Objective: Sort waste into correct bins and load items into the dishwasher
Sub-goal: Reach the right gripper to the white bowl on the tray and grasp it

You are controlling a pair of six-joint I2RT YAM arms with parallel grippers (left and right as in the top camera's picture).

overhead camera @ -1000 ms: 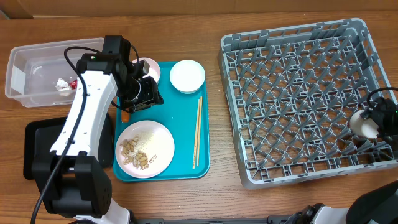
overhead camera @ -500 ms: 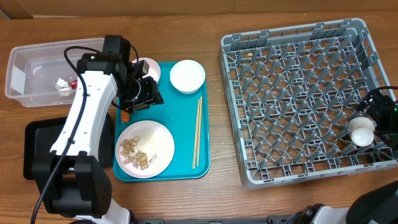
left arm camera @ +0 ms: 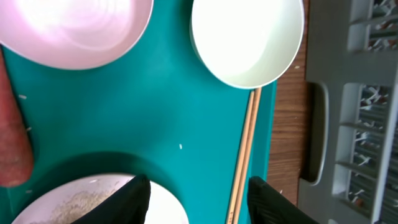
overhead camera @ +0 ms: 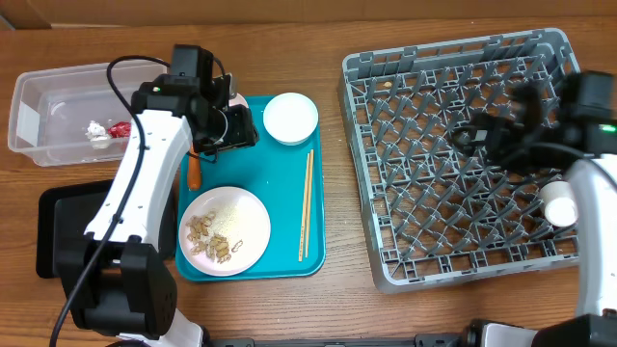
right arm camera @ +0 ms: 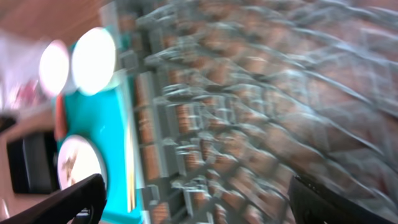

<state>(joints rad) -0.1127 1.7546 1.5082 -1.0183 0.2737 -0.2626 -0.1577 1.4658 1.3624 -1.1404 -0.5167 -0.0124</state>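
Note:
My left gripper (overhead camera: 234, 127) is open and empty, hovering over the far end of the teal tray (overhead camera: 284, 241). In the left wrist view (left arm camera: 205, 205) it hangs above a pink bowl (left arm camera: 74, 31), a white bowl (left arm camera: 247, 40), the chopsticks (left arm camera: 244, 155) and the orange carrot (left arm camera: 12, 143). The plate with beige scraps (overhead camera: 225, 231) sits at the tray's near end. The white wad (overhead camera: 95, 132) and red wrapper (overhead camera: 118, 128) lie in the clear tub (overhead camera: 39, 92). My right gripper (overhead camera: 479, 137) is open and blurred over the grey dish rack (overhead camera: 453, 60). The white cup (overhead camera: 559, 207) rests at the rack's right side.
The flat black tray (overhead camera: 53, 231) lies at the near left, partly under my left arm. In the right wrist view the open fingers (right arm camera: 199, 205) frame a blurred rack (right arm camera: 249, 93), with the white bowl (right arm camera: 93, 59) and the plate (right arm camera: 78, 163) beyond it.
My right gripper has let go of the white cup, left it in the rack, and swung left over the rack. My left gripper has shifted slightly toward the tray's far end, uncovering the carrot.

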